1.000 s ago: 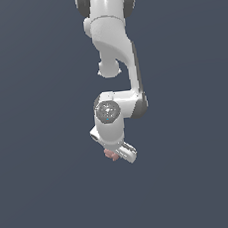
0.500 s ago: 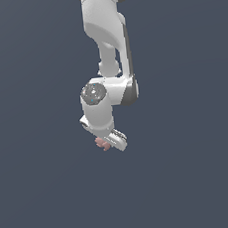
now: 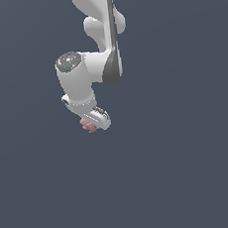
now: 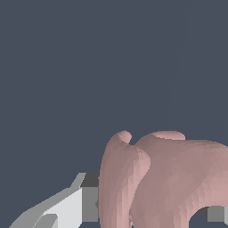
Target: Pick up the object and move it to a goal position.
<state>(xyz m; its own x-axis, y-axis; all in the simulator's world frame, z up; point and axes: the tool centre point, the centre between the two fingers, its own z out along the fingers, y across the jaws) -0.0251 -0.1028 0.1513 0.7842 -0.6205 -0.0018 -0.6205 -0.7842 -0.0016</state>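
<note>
Currently, in the exterior view, the gripper (image 3: 94, 123) hangs below the white arm with the object (image 3: 88, 124) clamped at its fingertips, protruding slightly toward the exterior view's left; no surface or goal marker is visible, so the direction of the transfer cannot be judged. Correspondingly, in the wrist view, the object (image 4: 164, 178) fills the space directly between the fingers (image 4: 67, 207), its ridged lobes extending beyond them.

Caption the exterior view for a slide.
Panda arm carrying a pink blob in its claw against plain grey.
</note>
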